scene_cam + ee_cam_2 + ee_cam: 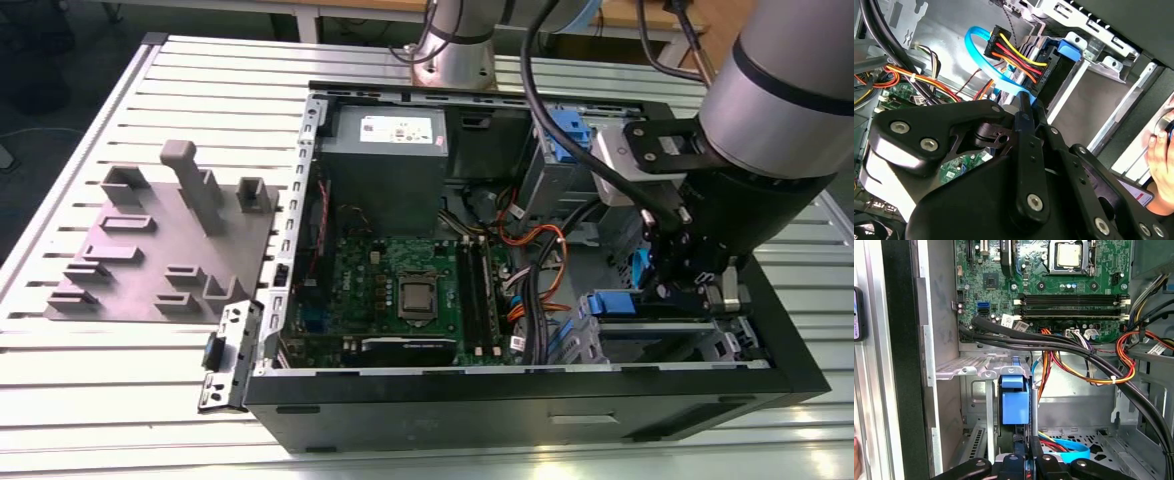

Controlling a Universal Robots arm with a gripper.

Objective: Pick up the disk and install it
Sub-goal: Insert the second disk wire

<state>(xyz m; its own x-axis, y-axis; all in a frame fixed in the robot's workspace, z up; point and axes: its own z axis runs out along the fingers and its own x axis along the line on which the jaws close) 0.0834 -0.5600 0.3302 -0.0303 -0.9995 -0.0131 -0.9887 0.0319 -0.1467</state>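
Exterior view high, overlooking open computer case [534,385]; both wrist views close inside it

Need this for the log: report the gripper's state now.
Gripper: shut on the disk, held on edge down in the case's drive bay.

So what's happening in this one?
A robot arm has reached into the open black computer case lying on a slatted metal table. Its hand is at the drive bay, right behind the black disk in its blue plastic carrier, which stands on edge in the metal bay rails. Whether the disk is fully seated isn't clear.
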